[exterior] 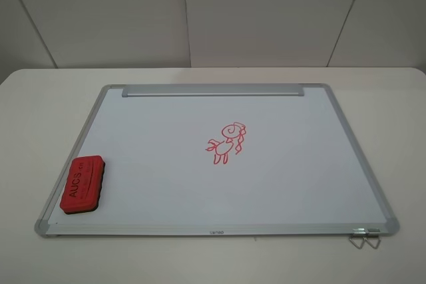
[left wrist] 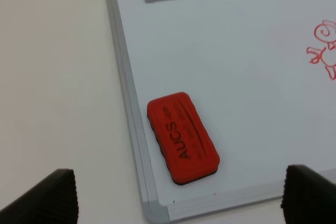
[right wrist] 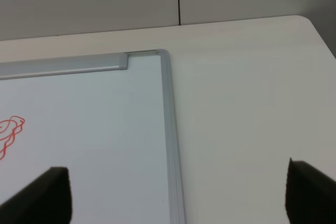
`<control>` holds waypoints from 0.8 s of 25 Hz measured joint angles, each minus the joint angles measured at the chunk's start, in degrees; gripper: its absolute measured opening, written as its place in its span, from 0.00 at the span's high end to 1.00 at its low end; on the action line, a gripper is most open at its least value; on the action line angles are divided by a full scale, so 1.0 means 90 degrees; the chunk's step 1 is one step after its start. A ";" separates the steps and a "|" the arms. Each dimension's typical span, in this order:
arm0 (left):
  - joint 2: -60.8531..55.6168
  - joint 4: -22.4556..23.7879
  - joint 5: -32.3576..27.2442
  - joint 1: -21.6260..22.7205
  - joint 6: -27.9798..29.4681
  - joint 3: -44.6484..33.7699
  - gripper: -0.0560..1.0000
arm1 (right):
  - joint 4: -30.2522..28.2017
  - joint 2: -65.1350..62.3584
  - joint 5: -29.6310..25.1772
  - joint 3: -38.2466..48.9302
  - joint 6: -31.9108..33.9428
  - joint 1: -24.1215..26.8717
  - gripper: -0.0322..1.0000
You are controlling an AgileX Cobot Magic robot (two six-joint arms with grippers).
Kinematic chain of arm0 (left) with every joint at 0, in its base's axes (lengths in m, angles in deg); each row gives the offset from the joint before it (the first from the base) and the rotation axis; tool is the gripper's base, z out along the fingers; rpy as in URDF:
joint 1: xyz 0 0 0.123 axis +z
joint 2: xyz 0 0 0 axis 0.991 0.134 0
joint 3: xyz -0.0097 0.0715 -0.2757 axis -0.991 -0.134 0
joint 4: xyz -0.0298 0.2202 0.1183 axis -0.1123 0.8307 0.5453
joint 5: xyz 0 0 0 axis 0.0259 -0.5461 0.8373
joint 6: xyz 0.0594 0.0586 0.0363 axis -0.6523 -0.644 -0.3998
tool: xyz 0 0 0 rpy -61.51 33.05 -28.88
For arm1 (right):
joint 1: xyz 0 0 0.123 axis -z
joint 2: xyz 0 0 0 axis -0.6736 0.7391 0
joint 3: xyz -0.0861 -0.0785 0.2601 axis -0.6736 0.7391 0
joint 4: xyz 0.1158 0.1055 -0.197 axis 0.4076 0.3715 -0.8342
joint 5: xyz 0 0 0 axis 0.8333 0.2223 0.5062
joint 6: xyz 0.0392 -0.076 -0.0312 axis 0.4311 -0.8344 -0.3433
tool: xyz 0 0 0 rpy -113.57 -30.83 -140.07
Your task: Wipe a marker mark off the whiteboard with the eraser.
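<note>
The whiteboard lies flat on the table, its metal tray strip along the far edge. The red eraser with "AUCS" lettering rests on the board's near-left corner, lettering up. Only one red doodle shows, near the board's middle, and it has a spiral curly head and side arms. The mark with the mushroom-like cap is not in view. Neither arm appears in the high view. My left gripper hangs open above the eraser, touching nothing. My right gripper is open, high and short of the board's far-right corner.
The white table surrounds the board on all sides. Two metal binder clip handles stick out at the board's near-right corner. A pale panelled wall stands behind the table.
</note>
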 joint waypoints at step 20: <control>-0.0425 0.0000 0.0138 0.0109 -0.0041 -0.0067 0.22 | 0.0000 0.0000 0.0000 0.0000 0.0000 0.0000 0.27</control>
